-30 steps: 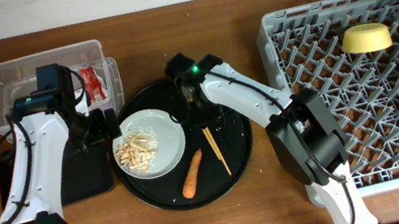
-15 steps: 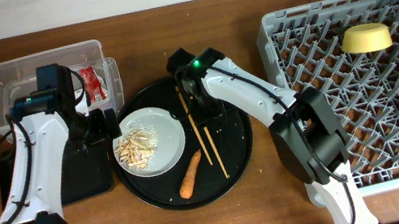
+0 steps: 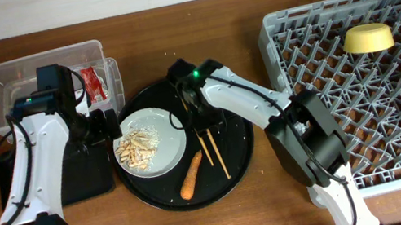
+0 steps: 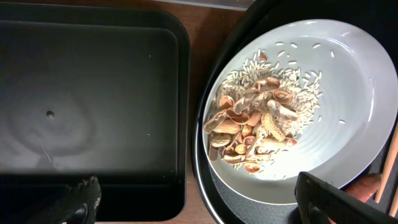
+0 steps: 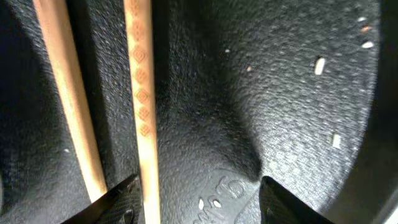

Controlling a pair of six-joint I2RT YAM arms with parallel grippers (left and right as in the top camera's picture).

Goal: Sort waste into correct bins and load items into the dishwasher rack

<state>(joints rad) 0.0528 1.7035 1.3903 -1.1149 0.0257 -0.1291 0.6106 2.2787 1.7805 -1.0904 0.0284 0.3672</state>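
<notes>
While the right gripper (image 5: 199,208) hangs low over the round black tray (image 5: 280,93), its fingers are spread. The chopsticks (image 5: 142,93) lie flat on that tray, one just inside the gap, not pinched. Left gripper (image 4: 205,204): fingers spread wide above the black rectangular tray (image 4: 93,93) and the plate (image 4: 348,93) of food scraps (image 4: 255,130). The carrot (image 3: 192,174) lies beside the chopsticks.

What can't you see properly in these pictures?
- Overhead: black bin, partly under the left arm.
- Overhead: chopsticks, top ends under the right arm.
- Left wrist: carrot, only a sliver at the edge.
- Right wrist: chopsticks, cut off top and bottom.
</notes>
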